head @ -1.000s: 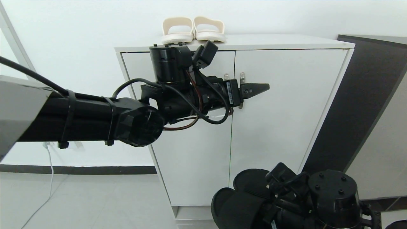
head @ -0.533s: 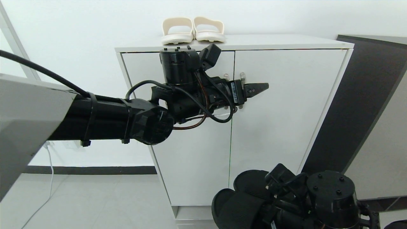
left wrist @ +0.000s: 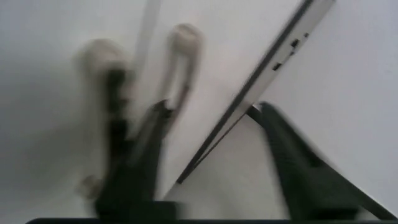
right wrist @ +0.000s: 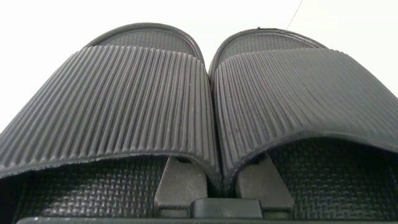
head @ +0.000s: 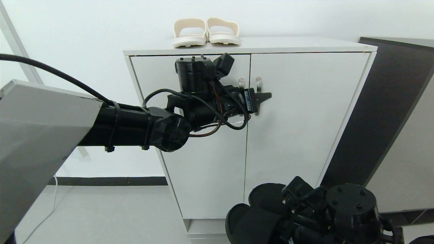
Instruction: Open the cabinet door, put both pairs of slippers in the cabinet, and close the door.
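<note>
The white cabinet (head: 305, 118) stands with both doors shut. A cream pair of slippers (head: 206, 32) sits on its top. My left gripper (head: 265, 97) is at the two metal handles (head: 258, 83) where the doors meet. In the left wrist view its dark fingers (left wrist: 134, 162) stand apart, open, with the right door's handle (left wrist: 183, 43) between them, blurred. Low in front of the cabinet, my right gripper (right wrist: 222, 186) is shut on the black pair of slippers (head: 257, 210), pinching their inner edges (right wrist: 211, 93) together.
A dark panel (head: 390, 112) leans beside the cabinet's right side. A white wall is behind. Grey floor with a thin white cable (head: 51, 203) lies to the left of the cabinet.
My left arm has pushed in toward the cabinet, and its gripper tip has drawn back from the right door's face to the handles. The right arm with the black slippers has sunk slightly.
</note>
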